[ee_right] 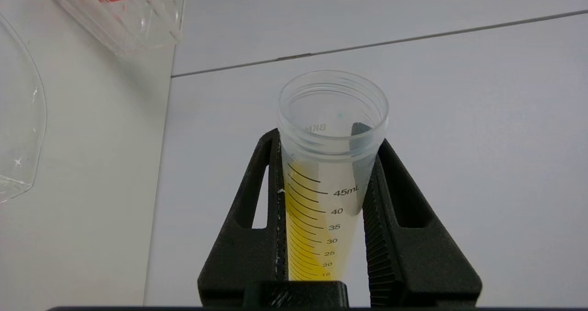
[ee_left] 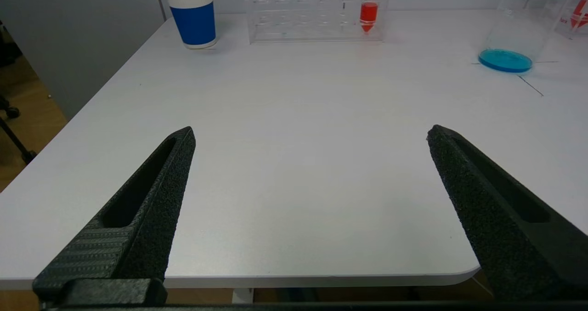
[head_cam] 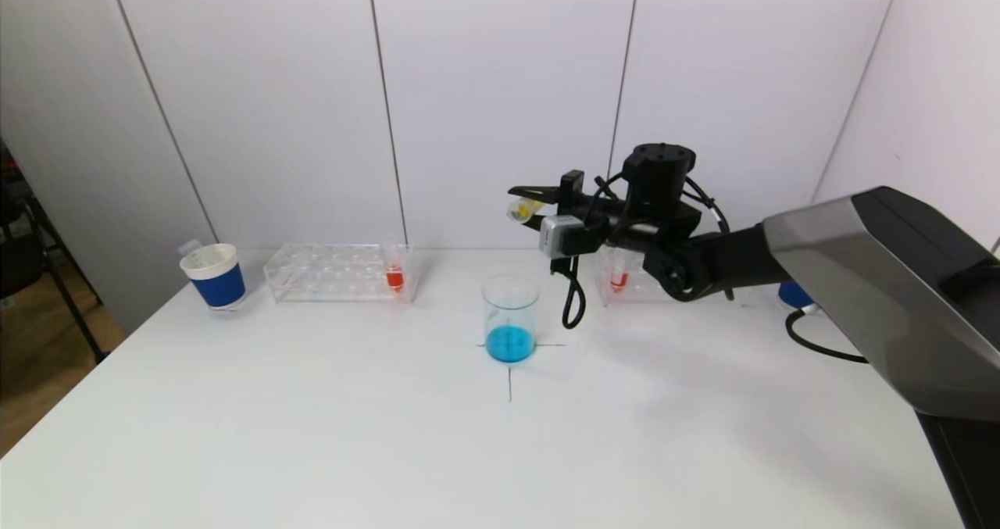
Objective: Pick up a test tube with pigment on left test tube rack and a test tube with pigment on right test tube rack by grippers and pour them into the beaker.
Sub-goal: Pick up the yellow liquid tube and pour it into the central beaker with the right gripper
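My right gripper (head_cam: pixel 525 201) is shut on a clear graduated test tube with yellow pigment (ee_right: pixel 321 200). It holds the tube tipped on its side, mouth pointing left, above and slightly right of the glass beaker (head_cam: pixel 510 318), which holds blue liquid. The tube also shows in the head view (head_cam: pixel 522 209). The left rack (head_cam: pixel 337 273) holds a tube with red pigment (head_cam: pixel 394 276). The right rack (head_cam: pixel 625 283), partly behind my right arm, holds another red tube (head_cam: pixel 619 279). My left gripper (ee_left: pixel 310 134) is open and empty near the table's front left edge, out of the head view.
A blue and white paper cup (head_cam: pixel 214 276) stands left of the left rack. A black cross mark lies under the beaker. A blue object (head_cam: pixel 795 294) sits behind my right arm. The table's front edge (ee_left: pixel 294 279) is just under my left gripper.
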Controlling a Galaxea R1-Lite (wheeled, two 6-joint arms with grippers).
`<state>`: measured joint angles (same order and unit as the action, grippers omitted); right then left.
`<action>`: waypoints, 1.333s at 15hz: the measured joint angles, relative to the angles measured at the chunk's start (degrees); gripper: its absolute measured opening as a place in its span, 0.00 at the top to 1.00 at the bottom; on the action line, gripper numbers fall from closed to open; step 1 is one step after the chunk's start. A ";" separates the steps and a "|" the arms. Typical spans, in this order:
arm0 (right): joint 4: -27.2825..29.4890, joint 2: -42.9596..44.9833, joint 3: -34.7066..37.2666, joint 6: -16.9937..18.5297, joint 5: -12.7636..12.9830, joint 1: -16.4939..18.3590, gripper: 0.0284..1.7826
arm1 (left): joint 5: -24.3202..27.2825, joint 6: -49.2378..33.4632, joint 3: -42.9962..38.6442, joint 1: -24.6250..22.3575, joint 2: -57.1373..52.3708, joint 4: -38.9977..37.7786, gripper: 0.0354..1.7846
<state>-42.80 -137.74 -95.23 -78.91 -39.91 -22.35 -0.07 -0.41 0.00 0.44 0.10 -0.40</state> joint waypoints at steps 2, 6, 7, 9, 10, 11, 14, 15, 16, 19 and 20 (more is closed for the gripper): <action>-1.51 0.41 2.32 -0.39 0.00 0.07 0.72 | 0.00 0.00 0.00 0.00 0.00 0.00 0.01; -3.34 1.08 6.34 -3.25 -0.05 0.49 0.72 | 0.00 0.00 0.00 0.00 0.00 -0.01 0.01; -4.30 1.17 7.36 -3.45 -0.09 0.61 0.72 | 0.00 0.00 0.00 0.00 0.00 0.00 0.01; -5.99 1.27 9.48 -3.73 -0.30 0.83 0.72 | 0.02 0.01 0.00 0.00 0.00 -0.01 0.01; -6.29 1.30 10.06 -4.33 -0.57 0.99 0.72 | 0.00 0.00 0.00 0.00 0.00 0.00 0.01; -6.42 1.33 10.40 -5.16 -0.99 1.07 0.72 | 0.00 -0.02 0.00 0.00 0.00 0.00 0.01; -7.36 1.37 11.50 -6.31 -1.79 1.13 0.72 | 0.00 0.00 0.00 0.00 0.00 0.00 0.01; -8.16 1.39 11.96 -6.40 -1.90 1.16 0.72 | 0.00 0.00 0.00 0.00 0.00 0.00 0.01; -8.63 1.41 12.32 -6.47 -2.10 1.13 0.72 | 0.00 0.01 0.00 0.00 0.00 -0.01 0.01; -9.37 1.48 12.82 -7.45 -3.11 1.10 0.72 | 0.00 -0.02 0.00 0.00 0.00 -0.01 0.01; -9.37 1.50 12.87 -7.58 -3.08 1.12 0.72 | 0.00 0.00 0.00 0.00 0.00 0.02 0.01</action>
<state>-52.18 -136.24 -82.36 -86.49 -43.00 -21.22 -0.07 -0.41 0.00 0.44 0.10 -0.38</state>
